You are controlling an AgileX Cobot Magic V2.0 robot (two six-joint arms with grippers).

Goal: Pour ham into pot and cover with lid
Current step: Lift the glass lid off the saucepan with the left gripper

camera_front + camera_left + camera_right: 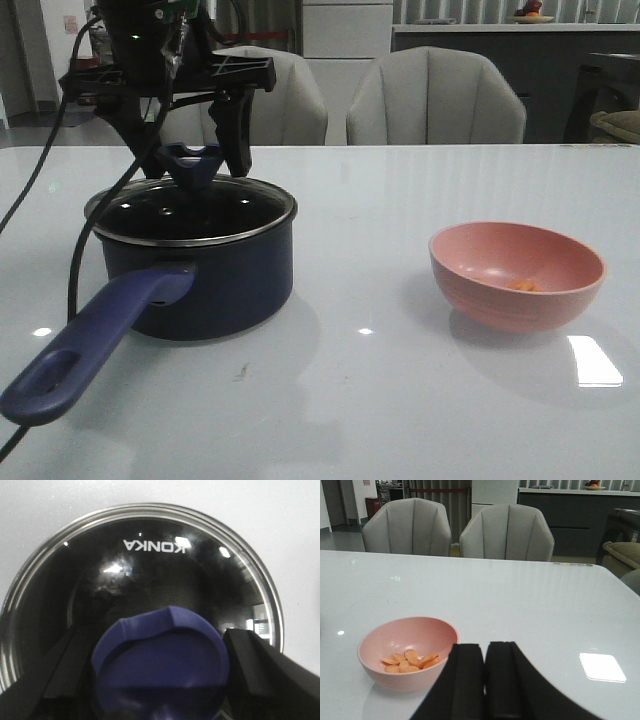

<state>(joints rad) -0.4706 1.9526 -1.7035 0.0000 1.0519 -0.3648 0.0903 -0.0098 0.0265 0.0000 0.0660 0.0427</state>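
The dark navy pot stands at the left of the table, its long purple-blue handle pointing toward the front edge. The glass lid lies flat on the pot's rim. My left gripper comes down from above and is shut on the lid's blue knob, one finger against each side. The ham lies as orange slices in the pink bowl at the right. My right gripper is shut on nothing, just beside that bowl, and the front view does not include it.
Two grey chairs stand behind the far table edge. A black cable hangs from the left arm past the pot's left side. A bright light patch lies on the table to the right of the bowl.
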